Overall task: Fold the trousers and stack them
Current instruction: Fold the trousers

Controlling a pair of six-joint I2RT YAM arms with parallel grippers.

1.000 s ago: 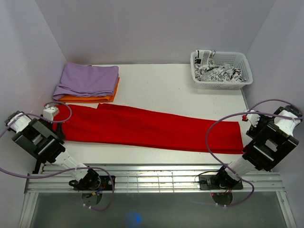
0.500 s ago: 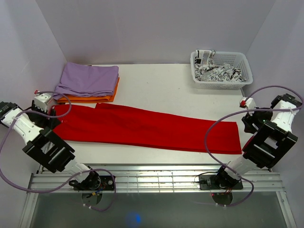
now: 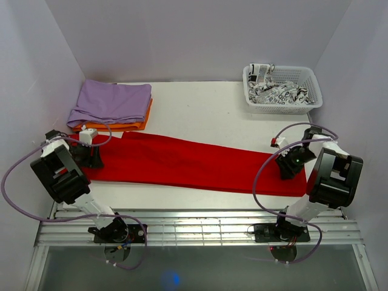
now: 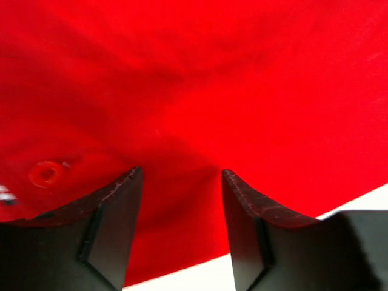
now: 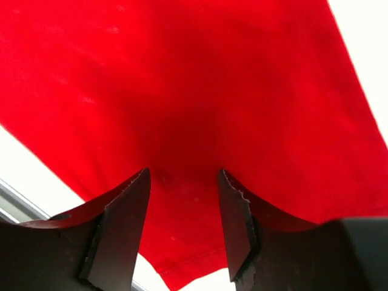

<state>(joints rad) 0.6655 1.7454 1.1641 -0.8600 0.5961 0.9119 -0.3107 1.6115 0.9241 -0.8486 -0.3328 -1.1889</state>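
Note:
The red trousers (image 3: 182, 163) lie stretched flat across the table from left to right. My left gripper (image 3: 91, 159) is pressed down on their left end, close to a red button (image 4: 46, 173). Its jaws stand apart, with fabric (image 4: 242, 91) filling the gap between the fingers (image 4: 115, 224). My right gripper (image 3: 290, 168) is down on the right end near the hem (image 5: 188, 264). It is also open, with red cloth (image 5: 182, 79) between its fingers (image 5: 239, 218). Neither pair of jaws has closed on the cloth.
A lilac folded cloth (image 3: 112, 102) sits on an orange one (image 3: 115, 125) at the back left. A white basket (image 3: 282, 90) with black-and-white patterned cloth (image 3: 276, 92) stands at the back right. Walls close in on both sides, and a metal rail (image 3: 194, 227) runs along the near edge.
Both arms have swung inward from the table's sides and come down onto the two ends of the trousers. Both pairs of jaws have narrowed.

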